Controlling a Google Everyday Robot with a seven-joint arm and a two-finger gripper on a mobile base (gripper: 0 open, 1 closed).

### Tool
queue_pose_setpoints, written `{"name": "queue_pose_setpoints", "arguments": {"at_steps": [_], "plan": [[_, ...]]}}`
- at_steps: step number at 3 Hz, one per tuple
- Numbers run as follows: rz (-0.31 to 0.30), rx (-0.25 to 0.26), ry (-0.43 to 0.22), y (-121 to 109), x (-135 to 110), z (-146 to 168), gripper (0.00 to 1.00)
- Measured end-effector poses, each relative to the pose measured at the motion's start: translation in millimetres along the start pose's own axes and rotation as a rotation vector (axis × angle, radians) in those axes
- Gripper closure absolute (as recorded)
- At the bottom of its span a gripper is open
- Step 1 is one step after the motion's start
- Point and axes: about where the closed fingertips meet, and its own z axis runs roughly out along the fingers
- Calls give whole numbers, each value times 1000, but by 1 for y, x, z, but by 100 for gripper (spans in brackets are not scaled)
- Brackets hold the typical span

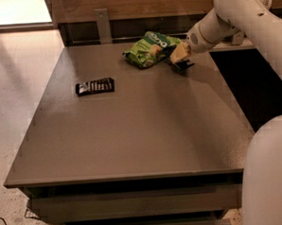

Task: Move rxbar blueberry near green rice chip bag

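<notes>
Navy rxbar (187,66) likely light, slick, best pinched across its width; gripper (178,61) at bag's (149,50) four o'clock; hold unclear.

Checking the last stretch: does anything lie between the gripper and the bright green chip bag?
Nothing visible does. The gripper sits low at the right edge of the bright green puffy chip bag, with no object showing in the gap. The black bar wrapper with white lettering lies far to the left.
</notes>
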Motion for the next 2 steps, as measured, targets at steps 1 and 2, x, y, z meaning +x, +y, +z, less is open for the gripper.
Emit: {"name": "queue_pose_setpoints", "arguments": {"at_steps": [1, 2], "plan": [[-1, -4, 4, 1, 1, 3, 8], [-1, -6, 7, 2, 2, 6, 0]]}}
